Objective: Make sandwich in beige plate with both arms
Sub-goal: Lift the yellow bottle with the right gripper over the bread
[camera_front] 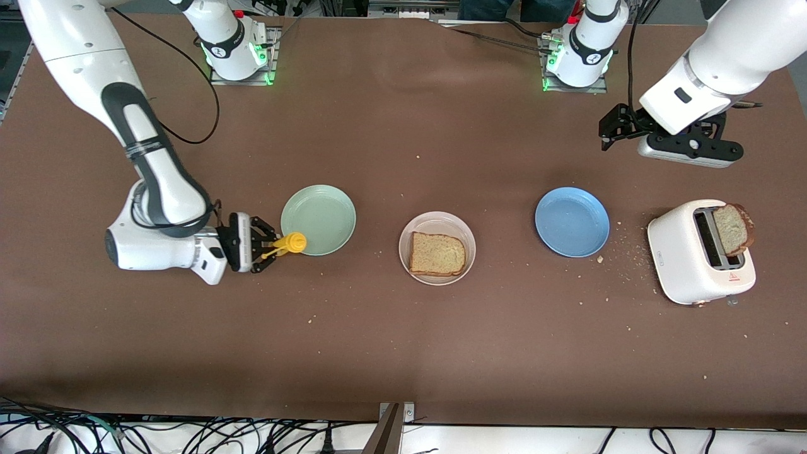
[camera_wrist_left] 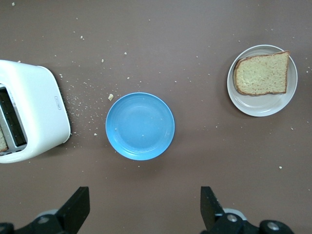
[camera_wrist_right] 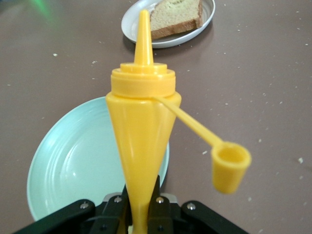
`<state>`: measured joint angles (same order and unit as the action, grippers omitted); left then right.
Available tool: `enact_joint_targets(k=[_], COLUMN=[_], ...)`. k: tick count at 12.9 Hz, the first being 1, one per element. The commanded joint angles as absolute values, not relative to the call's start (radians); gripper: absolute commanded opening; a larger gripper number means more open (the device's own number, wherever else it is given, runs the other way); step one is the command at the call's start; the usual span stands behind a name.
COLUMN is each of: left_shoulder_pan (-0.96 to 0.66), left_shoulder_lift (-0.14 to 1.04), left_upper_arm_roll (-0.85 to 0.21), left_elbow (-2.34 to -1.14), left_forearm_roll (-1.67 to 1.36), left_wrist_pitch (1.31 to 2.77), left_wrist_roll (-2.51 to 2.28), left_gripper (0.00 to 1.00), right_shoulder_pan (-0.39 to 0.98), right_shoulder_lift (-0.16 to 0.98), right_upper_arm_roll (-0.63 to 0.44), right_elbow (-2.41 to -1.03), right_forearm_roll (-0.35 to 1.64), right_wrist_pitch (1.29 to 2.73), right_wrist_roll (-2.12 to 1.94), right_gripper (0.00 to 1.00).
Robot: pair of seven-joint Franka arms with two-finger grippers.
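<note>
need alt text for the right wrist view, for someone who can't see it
The right gripper is shut on a yellow squeeze bottle, nozzle uncapped with its cap dangling on a tether, over the rim of a mint-green plate. On the brown table, a beige plate holds one toast slice.

Right arm (camera_front: 151, 164): lowered and bent toward the surface | right claw (camera_front: 268, 246): held diagonally just above the surface, fingers clamped on an item | left arm (camera_front: 725, 63): raised, waiting | left claw (camera_wrist_left: 144, 209): fingers spread wide, nothing gripped.
</note>
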<state>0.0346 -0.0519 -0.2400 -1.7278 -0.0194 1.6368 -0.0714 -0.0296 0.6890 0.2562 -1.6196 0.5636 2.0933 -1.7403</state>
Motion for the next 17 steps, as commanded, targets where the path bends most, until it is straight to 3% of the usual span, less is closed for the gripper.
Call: enact_joint_targets(k=[1, 8, 12, 17], left_shoulder_pan=[0.055, 0.055, 0.055, 0.057], left_shoulder_lift=[-0.072, -0.069, -0.069, -0.069], left_upper_arm_roll=[-0.252, -0.252, -0.252, -0.252], left_elbow=[-1.743, -1.729, -1.729, -1.729], left_forearm_roll=[-0.021, -0.021, -0.021, -0.021], left_wrist_pitch=[1.631, 1.618, 1.618, 1.618], left_wrist_roll=[-0.069, -0.067, -0.067, -0.067], left_gripper=[1.0, 1.0, 1.0, 1.0], right_shoulder_pan=[0.07, 0.297, 0.394, 0.553], right_shoulder_lift=[0.683, 0.695, 0.687, 0.687], right_upper_arm_roll=[0.247, 0.242, 0.242, 0.236], right_elbow=[-1.536, -1.493, -1.493, -1.489], right_forearm_roll=[0.398, -0.087, -0.443, -0.772], right_wrist_pitch=[2.129, 2.345, 2.313, 2.133], right_wrist_roll=[-1.538, -1.012, -0.709, -0.395], right_gripper=[0.0, 0.0, 0.0, 0.0])
